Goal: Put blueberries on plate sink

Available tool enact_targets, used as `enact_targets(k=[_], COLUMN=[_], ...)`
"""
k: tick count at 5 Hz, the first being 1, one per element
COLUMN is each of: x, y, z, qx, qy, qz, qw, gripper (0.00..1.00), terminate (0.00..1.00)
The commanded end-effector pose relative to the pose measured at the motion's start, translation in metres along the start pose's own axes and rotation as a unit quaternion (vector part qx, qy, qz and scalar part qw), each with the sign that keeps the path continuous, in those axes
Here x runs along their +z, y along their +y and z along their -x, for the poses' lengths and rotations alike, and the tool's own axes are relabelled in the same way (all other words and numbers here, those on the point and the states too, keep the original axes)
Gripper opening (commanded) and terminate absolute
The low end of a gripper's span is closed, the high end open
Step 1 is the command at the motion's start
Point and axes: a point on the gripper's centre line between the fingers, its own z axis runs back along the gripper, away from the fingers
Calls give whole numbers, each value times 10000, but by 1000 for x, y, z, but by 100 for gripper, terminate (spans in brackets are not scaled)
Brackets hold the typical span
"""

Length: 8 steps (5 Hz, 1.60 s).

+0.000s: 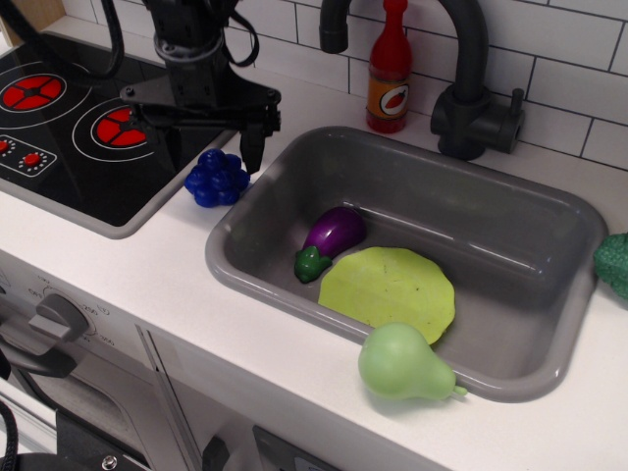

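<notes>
The blueberries point(217, 178), a dark blue knobbly cluster, lie on the white counter between the stove and the sink's left rim. My black gripper point(213, 155) hangs open just above them, one finger on each side of the cluster, not touching it. The yellow-green plate point(392, 291) lies flat on the floor of the grey sink point(549, 245), toward the front.
A purple eggplant point(332, 238) lies in the sink against the plate's left edge. A light green pear point(402, 362) rests on the sink's front rim. A black stove point(69, 128) is at left; a black tap point(471, 88) and red bottle point(390, 69) stand behind the sink.
</notes>
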Motion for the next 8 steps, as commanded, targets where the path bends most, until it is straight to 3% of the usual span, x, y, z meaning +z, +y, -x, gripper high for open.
enact_targets(k=[1,2,4,6,7,8], x=[-6,-7,10,54,52,28], y=[-1,-2,-4,-45,-73,-96], z=[-5,-3,-9,-12,5,30], qx=[13,-40,151,323,201,153], qy=[-193,-178,-214,-138,2,64], qz=[-120,-111,-89,424,512,431], qw=[9997,9998,9996,9985,9985,9989], gripper=[100,0,0,0,0,0], terminate=[0,0,0,0,0,0])
